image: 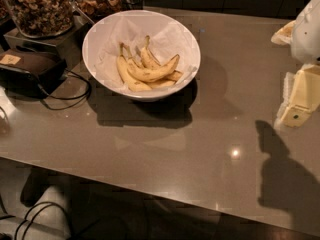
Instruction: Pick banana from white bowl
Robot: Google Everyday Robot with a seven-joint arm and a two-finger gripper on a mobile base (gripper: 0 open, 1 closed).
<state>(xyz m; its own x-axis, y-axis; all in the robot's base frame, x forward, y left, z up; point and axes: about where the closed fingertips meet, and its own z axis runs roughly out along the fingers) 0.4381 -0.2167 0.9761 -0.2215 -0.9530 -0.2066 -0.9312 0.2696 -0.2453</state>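
A large white bowl point(102, 36) with a white paper lining stands at the back left of the grey countertop. Several yellow bananas point(149, 70) lie in it, stems pointing up and back. My gripper point(299, 100), cream and white, hangs at the far right edge of the view above the counter, well to the right of the bowl and apart from it. It casts a dark shadow on the counter below it.
Two glass jars of nuts point(37, 6) stand behind the bowl at the back left. A dark box point(27, 66) with a black cable point(67, 96) lies left of the bowl. The counter's front edge point(150, 194) runs across the lower view.
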